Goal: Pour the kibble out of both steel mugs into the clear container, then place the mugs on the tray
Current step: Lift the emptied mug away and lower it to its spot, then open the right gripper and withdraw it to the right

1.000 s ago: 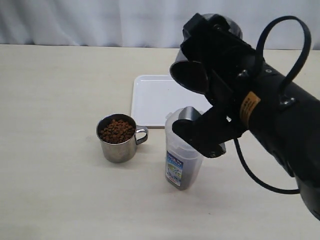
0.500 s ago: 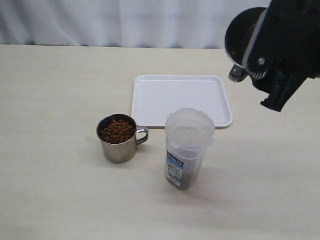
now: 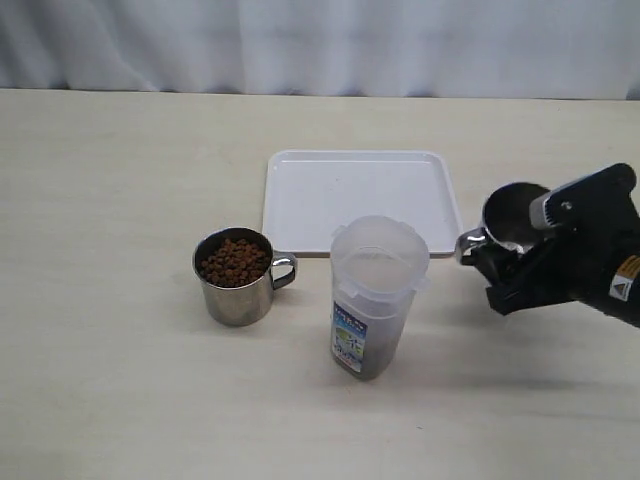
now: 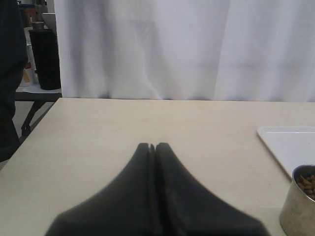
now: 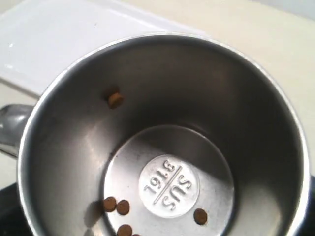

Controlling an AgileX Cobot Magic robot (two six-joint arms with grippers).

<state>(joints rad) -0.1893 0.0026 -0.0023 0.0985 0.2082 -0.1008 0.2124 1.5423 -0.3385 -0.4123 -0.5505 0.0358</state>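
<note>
I've got the right gripper [image 3: 505, 265] clamped on a nearly empty steel mug [image 3: 512, 212], mouth up, just off the tray's [image 3: 350, 185] right front corner. A few stray pellets [image 5: 115, 100] lie inside it. The left gripper [image 4: 152, 147] is pinched shut, holding nothing. The other mug [image 3: 236, 295], full of kibble [image 3: 232, 261], stands left of the clear container [image 3: 372, 300].

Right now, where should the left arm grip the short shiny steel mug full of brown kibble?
Probably across the round wall of the steel mug, from the exterior view's left: it stands upright, full, and its loop handle points right, toward the clear plastic jug crowding that side.
</note>
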